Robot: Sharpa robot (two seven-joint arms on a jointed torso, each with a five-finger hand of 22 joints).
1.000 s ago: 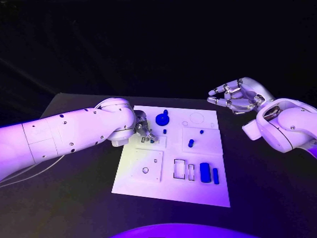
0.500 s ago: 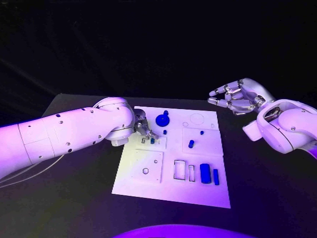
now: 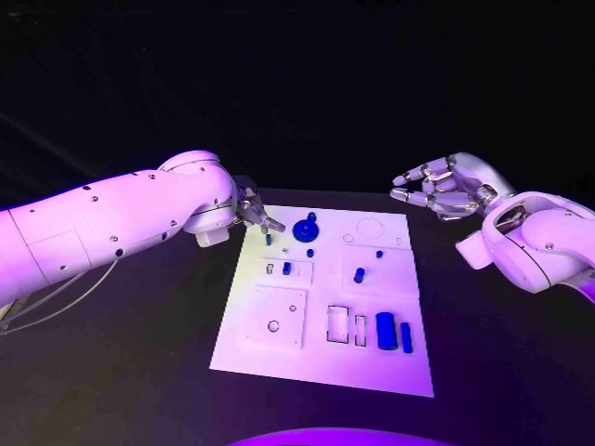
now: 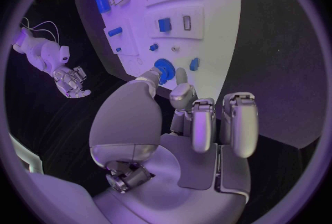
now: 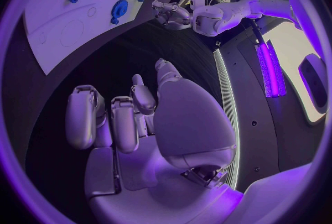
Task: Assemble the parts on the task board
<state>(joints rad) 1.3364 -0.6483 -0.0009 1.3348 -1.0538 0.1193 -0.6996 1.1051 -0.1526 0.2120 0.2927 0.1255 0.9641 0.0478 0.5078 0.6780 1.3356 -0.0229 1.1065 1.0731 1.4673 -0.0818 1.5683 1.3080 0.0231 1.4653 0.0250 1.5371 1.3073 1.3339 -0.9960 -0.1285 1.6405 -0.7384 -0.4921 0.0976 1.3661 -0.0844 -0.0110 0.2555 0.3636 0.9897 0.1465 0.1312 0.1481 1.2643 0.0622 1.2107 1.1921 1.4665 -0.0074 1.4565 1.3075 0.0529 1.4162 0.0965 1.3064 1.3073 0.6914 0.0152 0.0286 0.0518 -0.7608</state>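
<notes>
Left hand (image 3: pixel 254 213) hangs over the board's (image 3: pixel 278 358) far left corner, fingers curled in, gripping nothing visible. Right hand (image 3: pixel 439 185) is raised off the board's far right corner, fingers curled in, empty. Blue gear (image 3: pixel 306 228) sits near the far edge; two blue bars (image 3: pixel 393 334) lie near the right edge.

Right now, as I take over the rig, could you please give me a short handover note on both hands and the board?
Left hand: over the far left corner of the task board, beside the round blue gear-like part; whether it holds anything cannot be told.
Right hand: off the board's far right, fingers curled, holding nothing.
Parts: two blue bars near the front right, small blue pieces mid-board.
Left: two outlined slots beside the bars look unfilled.
</notes>
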